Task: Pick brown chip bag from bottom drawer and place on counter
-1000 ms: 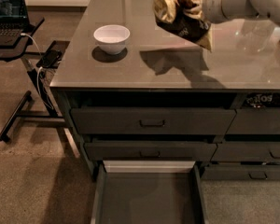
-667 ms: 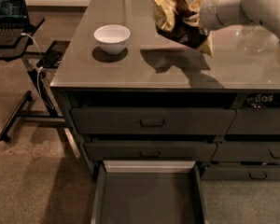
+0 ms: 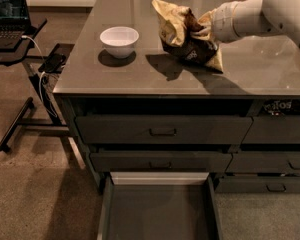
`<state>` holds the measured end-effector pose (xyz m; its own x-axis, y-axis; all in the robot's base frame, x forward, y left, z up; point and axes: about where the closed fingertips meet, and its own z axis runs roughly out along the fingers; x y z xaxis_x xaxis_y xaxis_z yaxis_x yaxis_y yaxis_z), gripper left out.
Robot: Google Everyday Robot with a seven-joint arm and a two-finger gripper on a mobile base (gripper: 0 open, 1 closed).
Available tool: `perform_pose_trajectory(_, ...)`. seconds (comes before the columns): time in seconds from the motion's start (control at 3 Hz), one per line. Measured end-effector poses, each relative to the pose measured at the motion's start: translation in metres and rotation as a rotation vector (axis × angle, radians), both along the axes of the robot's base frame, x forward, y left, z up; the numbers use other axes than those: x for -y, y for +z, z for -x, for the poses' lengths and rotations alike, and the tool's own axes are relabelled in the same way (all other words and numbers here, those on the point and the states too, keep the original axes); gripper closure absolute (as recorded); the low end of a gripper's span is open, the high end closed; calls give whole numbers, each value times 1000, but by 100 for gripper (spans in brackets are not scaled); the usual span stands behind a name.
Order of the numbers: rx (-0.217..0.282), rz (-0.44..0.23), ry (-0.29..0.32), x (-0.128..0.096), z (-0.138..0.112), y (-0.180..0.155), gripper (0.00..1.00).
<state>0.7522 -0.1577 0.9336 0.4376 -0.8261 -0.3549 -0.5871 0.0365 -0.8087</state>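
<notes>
The brown chip bag [image 3: 182,34], cream-yellow with a dark brown panel, is held at the middle of the counter [image 3: 140,74], its lower edge on or just above the glossy top. My gripper [image 3: 200,30] comes in from the right on a white arm and is shut on the bag's upper middle. The bottom drawer [image 3: 160,206] is pulled out at the foot of the left stack and its dark grey inside shows nothing in it.
A white bowl [image 3: 119,40] stands on the counter left of the bag. A dark packet with "Tos" lettering [image 3: 277,106] sits in the open slot at right. A black laptop stand [image 3: 20,49] with a laptop and cables stands left of the cabinet.
The gripper has lowered the bag over the counter's middle, close to the surface.
</notes>
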Motion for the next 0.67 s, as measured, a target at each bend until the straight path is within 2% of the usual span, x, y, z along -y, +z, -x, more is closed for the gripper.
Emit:
perform_pose_trajectory(0.33,-71,-59,73,-10,6,-14,97)
perform_pose_trajectory(0.67,-72,-58,73,-10,6,-14,74)
